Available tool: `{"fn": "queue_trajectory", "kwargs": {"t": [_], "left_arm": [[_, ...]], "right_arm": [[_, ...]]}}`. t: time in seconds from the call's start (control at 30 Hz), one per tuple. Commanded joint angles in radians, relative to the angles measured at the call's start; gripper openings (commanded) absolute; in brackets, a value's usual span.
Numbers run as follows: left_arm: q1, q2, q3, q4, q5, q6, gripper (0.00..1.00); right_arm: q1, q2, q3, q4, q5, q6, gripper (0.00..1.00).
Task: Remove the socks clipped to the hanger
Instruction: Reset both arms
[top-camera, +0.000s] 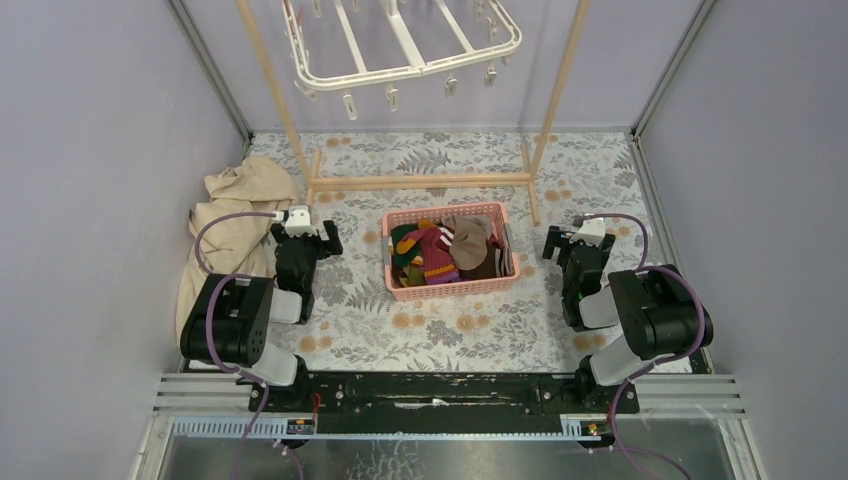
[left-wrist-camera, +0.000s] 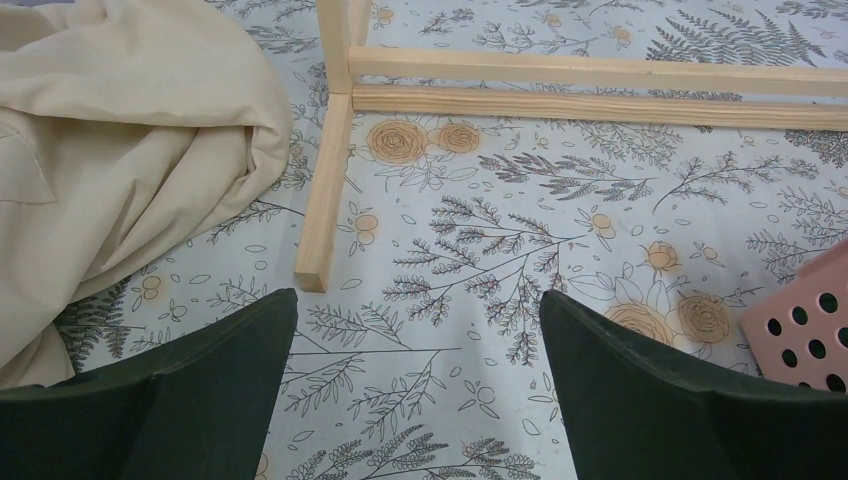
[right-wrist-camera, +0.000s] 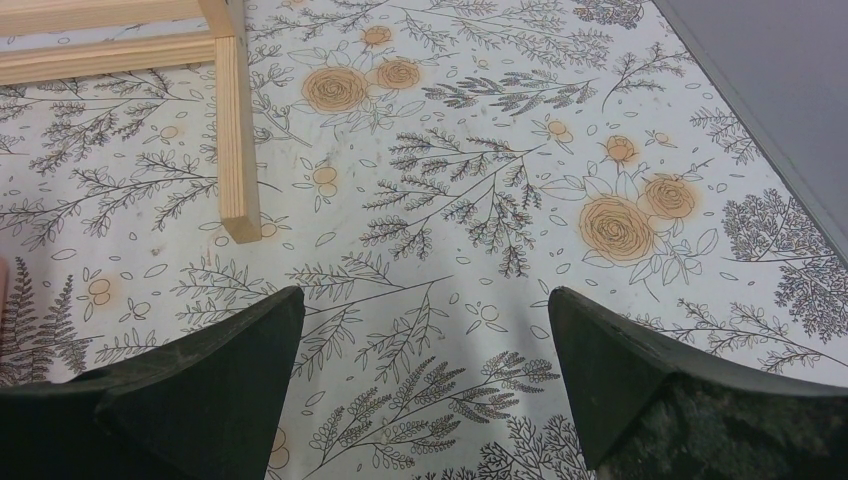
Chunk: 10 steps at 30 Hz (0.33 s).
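The white hanger (top-camera: 400, 45) hangs at the top of the top view, its small clips dangling with nothing in them. Several socks (top-camera: 445, 250), red, green, striped and brown, lie piled in a pink basket (top-camera: 450, 288) at the table's middle. My left gripper (top-camera: 305, 232) hovers on the left of the basket, open over bare floral cloth (left-wrist-camera: 418, 300). On the basket's right, my right gripper (top-camera: 575, 240) also stands open above the cloth (right-wrist-camera: 425, 300). Neither holds anything.
A light wooden pole frame (top-camera: 420, 180) carries the hanger; its foot bars lie just ahead of each gripper (left-wrist-camera: 325, 190) (right-wrist-camera: 237, 130). A crumpled beige cloth (top-camera: 230, 225) lies at the far left, close to the left arm. Grey walls close in both sides.
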Motion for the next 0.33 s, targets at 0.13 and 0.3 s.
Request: {"fn": "queue_trajectory", "kwargs": {"t": [0.13, 0.3], "left_arm": [[0.004, 0.008, 0.005, 0.084, -0.018, 0.001, 0.99], [0.004, 0.008, 0.005, 0.084, -0.017, 0.001, 0.99]], "right_arm": [[-0.005, -0.008, 0.022, 0.035, -0.004, 0.005, 1.0], [-0.005, -0.009, 0.036, 0.003, -0.008, 0.008, 0.99]]}}
